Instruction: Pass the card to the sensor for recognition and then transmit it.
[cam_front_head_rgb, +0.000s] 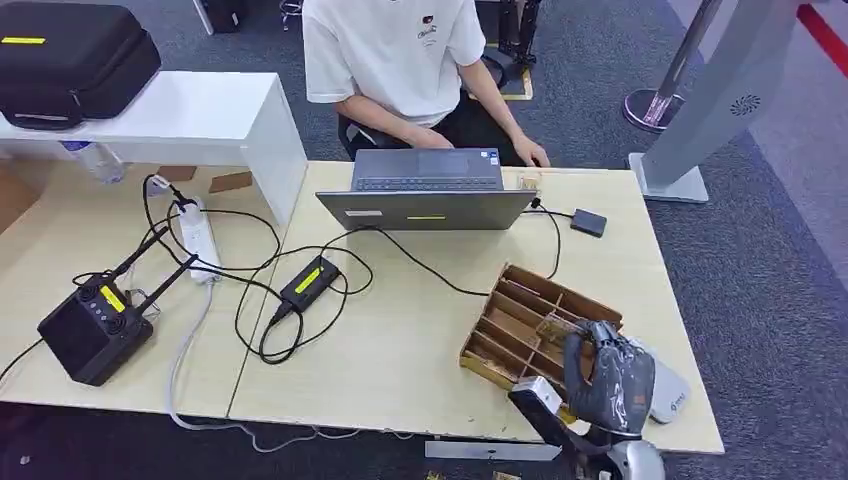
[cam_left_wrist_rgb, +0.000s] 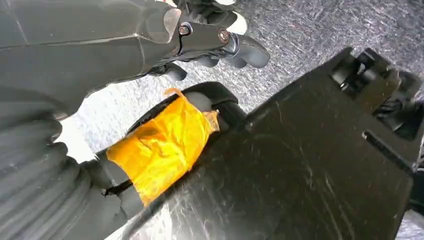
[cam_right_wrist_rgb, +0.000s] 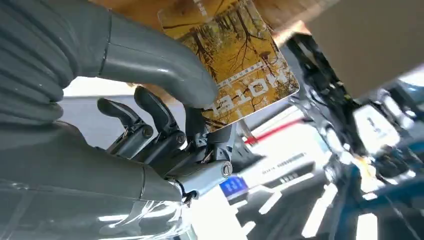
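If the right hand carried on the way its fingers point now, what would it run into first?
Probably nothing on the table: the right hand, pinching the card, sits at the tray's near corner, fingers pointing up and over its compartments. Its height above the tray is unclear.

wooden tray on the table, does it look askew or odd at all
Yes: the wooden tray lies at an angle to the table edges, near the front right corner. The right hand holds a card over it.
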